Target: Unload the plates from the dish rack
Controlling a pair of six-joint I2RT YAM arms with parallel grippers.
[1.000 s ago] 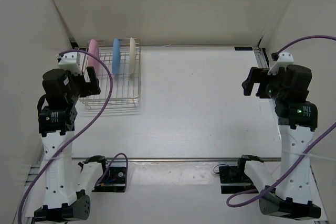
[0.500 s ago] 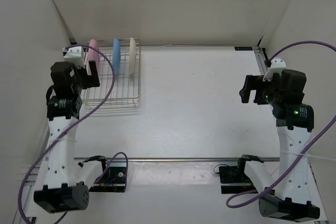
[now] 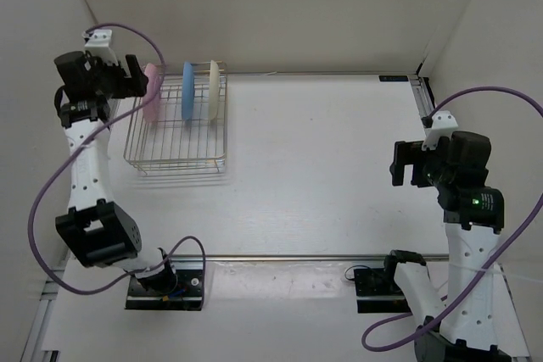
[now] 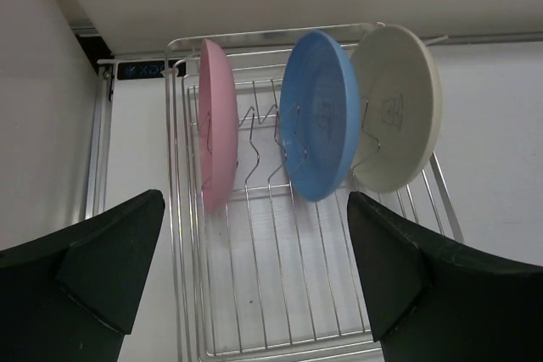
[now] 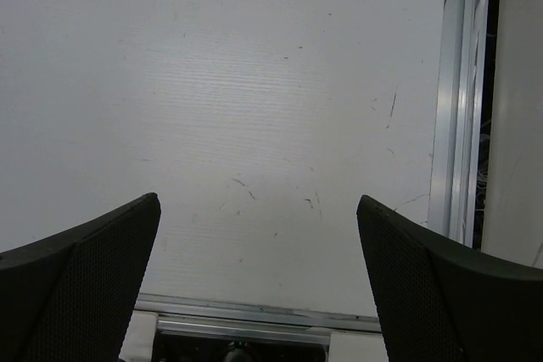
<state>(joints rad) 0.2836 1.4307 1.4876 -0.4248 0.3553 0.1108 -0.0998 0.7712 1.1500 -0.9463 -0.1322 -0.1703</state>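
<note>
Three plates stand on edge at the back of the silver wire dish rack (image 3: 178, 137): pink plate (image 3: 153, 91), blue plate (image 3: 187, 91) and cream-white plate (image 3: 214, 91). My left gripper (image 3: 138, 78) is open and empty, high at the rack's back left, just left of the pink plate. The left wrist view looks down on the pink plate (image 4: 216, 133), blue plate (image 4: 321, 116), cream-white plate (image 4: 397, 120) and the rack's floor (image 4: 280, 294), with the left gripper (image 4: 254, 201) above them. My right gripper (image 3: 405, 165) is open and empty over bare table (image 5: 254, 82) at the right.
White walls close in the table on the left, back and right. A metal rail (image 3: 420, 95) runs along the right edge and shows in the right wrist view (image 5: 458, 99). Another rail (image 3: 288, 258) crosses the front. A purple cable (image 3: 76, 158) hangs beside the left arm.
My left arm has swung back, from the rack's front left to its back left beside the pink plate. My right gripper has drifted a little nearer and lower.
</note>
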